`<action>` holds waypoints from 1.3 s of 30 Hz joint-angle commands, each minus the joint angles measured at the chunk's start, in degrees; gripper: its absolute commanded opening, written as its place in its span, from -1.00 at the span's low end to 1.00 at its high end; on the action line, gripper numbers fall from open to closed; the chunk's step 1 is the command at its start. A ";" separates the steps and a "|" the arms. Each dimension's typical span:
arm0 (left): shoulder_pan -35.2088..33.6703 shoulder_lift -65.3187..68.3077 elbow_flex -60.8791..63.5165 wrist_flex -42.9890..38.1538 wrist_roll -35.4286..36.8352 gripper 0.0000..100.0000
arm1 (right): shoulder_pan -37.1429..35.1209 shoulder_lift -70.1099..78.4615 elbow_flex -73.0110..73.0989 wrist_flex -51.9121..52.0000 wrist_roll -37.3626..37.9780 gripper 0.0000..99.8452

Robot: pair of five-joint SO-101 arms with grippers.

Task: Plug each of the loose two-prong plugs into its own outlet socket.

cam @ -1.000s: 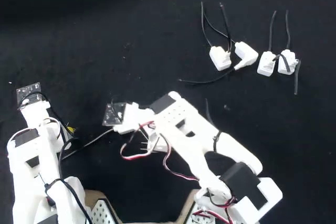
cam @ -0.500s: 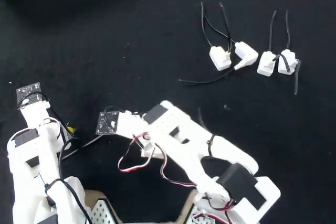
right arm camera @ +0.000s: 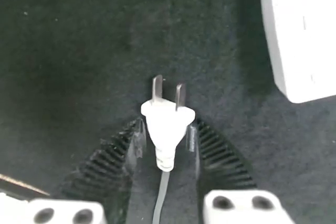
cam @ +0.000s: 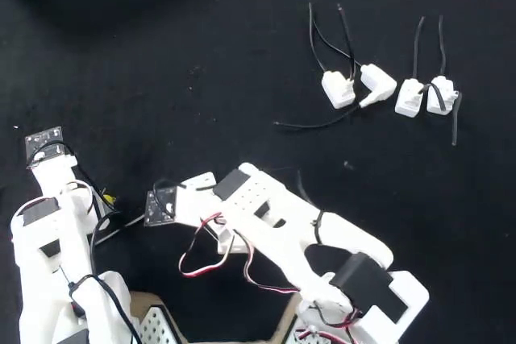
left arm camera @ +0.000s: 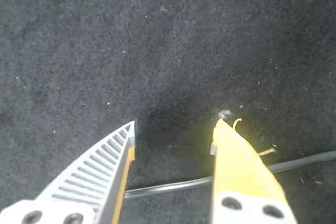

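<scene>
The table is covered in black cloth, and its far edge runs along the top of the high view. The far-left and middle stretches of cloth lie bare, so that is where the widest free room is. At the far right sit four small white pieces in two pairs, each trailing a thin black cord toward the far edge. I cannot tell which of them are plugs and which are sockets. A loose black cord lies just nearer than the left pair.

The right arm rises from its base at the near right and stretches low across the near side toward the left, with red and white wires looping under it. The right gripper holds its ribbed fingers partly open on either side of a white two-prong plug, not yet closed on it. The prongs point straight out ahead over the cloth, well apart from the white pieces.

The left arm stands folded at the near-left corner, close to the right arm's wrist. The left gripper hangs just above the cloth, fingers partly open and holding nothing. A grey cable crosses the cloth between its fingers.
</scene>
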 commanded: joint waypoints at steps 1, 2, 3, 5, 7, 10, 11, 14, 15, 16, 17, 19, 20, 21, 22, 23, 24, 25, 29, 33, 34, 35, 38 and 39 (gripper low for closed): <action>-0.31 -1.14 -0.57 0.26 0.35 -0.52 | -1.14 -0.13 0.04 0.62 0.53 -0.73; -0.31 -1.14 -0.57 0.26 0.35 -0.52 | -1.05 -0.40 0.04 0.18 0.53 -0.75; -0.31 -1.14 -0.57 0.26 0.35 -0.52 | -0.97 -0.48 0.13 -0.35 0.53 -0.79; -0.31 -1.14 -0.57 0.26 0.35 -0.52 | -0.97 -0.48 -0.13 -1.05 0.53 -0.94; -0.31 -1.14 -0.57 0.26 0.35 -0.52 | -0.97 -0.66 -0.31 -0.88 0.00 -0.96; -0.31 -1.14 -0.57 0.26 0.35 -0.52 | -0.97 -3.12 -0.04 -0.88 -2.81 -0.98; -0.31 -1.14 -0.57 0.26 0.35 -0.52 | -0.97 -4.62 0.22 -0.79 -3.34 -0.98; -0.31 -1.14 -0.57 0.26 0.35 -0.52 | -1.05 -9.54 2.51 -1.32 -4.66 -0.98; -0.31 -1.14 -0.57 0.26 0.35 -0.52 | -1.14 -10.77 3.74 -1.67 -4.48 -0.98; -0.31 -1.14 -0.57 0.26 0.35 -0.52 | -1.23 -12.00 4.97 -2.20 -4.31 -0.98; -0.31 -1.14 -0.57 0.26 0.35 -0.52 | -1.23 -12.88 6.37 -3.08 -4.31 -0.98; -0.31 -1.14 -0.57 0.26 0.35 -0.52 | -0.97 -13.23 8.57 -5.19 -4.31 -0.98; -0.31 -1.14 -0.57 0.26 0.35 -0.52 | -0.97 -12.97 9.54 -6.42 -4.31 -0.98; -0.31 -1.14 -0.57 0.26 0.35 -0.52 | -0.97 -12.44 10.07 -7.38 -4.31 -0.98; -0.31 -1.14 -0.57 0.26 0.35 -0.52 | -0.97 -11.82 10.33 -8.26 -4.31 -0.98; -0.31 -1.14 -0.57 0.26 0.35 -0.52 | -0.97 -10.95 10.24 -8.79 -4.31 -0.98; -0.31 -1.14 -0.57 0.26 0.35 -0.52 | -0.97 -10.07 9.89 -9.05 -4.40 -0.98; -0.31 -1.14 -0.57 0.26 0.35 -0.52 | -1.05 -9.01 9.19 -8.88 -4.48 -0.98; -0.31 -1.14 -0.57 0.26 0.35 -0.52 | -1.23 -4.53 6.46 -7.56 -4.48 -0.98; -0.31 -1.14 -0.57 0.26 0.35 -0.52 | -1.23 -1.80 3.74 -4.84 -4.66 -0.96; -0.31 -1.14 -0.57 0.26 0.35 -0.52 | -1.23 -1.45 3.47 -4.66 -4.66 -0.93; -0.31 -1.14 -0.57 0.26 0.35 -0.52 | -1.23 -1.36 3.38 -4.48 -4.66 -0.88; -0.40 -1.14 -0.57 0.26 0.35 -0.52 | -1.23 -1.36 3.74 -4.84 -4.57 -0.82; -0.40 -1.14 -0.57 0.26 0.35 -0.52 | -1.23 -1.36 3.74 -4.84 -4.31 -0.84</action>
